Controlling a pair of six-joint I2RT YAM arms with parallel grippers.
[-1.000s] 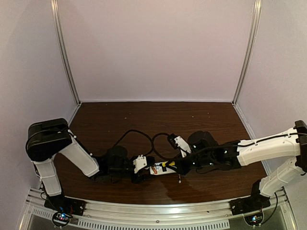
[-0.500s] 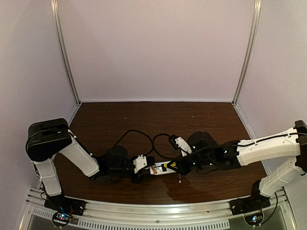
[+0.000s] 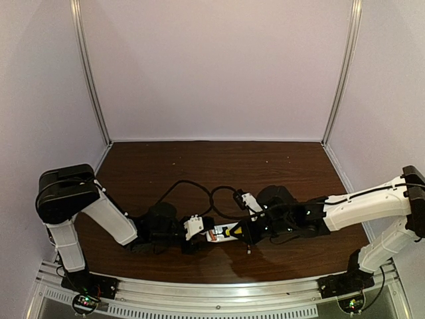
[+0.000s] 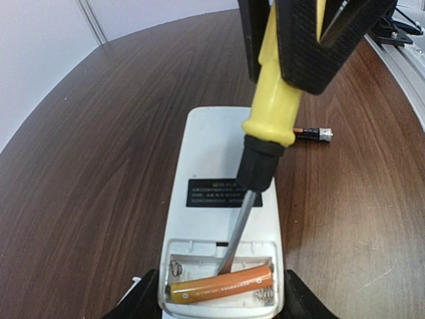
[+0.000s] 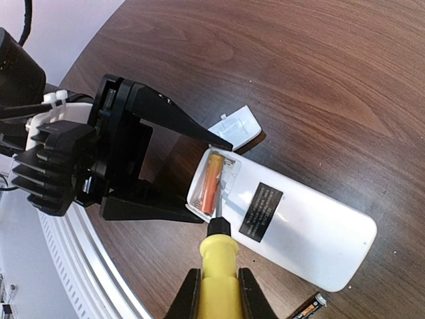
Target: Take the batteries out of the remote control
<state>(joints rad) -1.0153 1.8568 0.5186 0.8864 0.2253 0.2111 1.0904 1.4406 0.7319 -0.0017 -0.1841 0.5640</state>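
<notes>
Left wrist view: the orange-red battery (image 4: pixel 222 284) is seen in the open bay of the remote control (image 4: pixel 222 166), which is clamped on the counter (image 4: pixel 99 166) by the left tool (image 4: pixel 219 309). The screwdriver (image 4: pixel 272 100) is gripped by the right tool (image 5: pixel 216 296), its tip just beside the battery. Prying looks to be in hand, and an upward lever is judged needed next.

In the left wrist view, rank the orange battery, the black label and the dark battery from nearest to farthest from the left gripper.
1. The orange battery, in the open bay between the jaws of the left gripper.
2. The black label, midway along the remote.
3. The dark battery, on the table, far right.
</notes>
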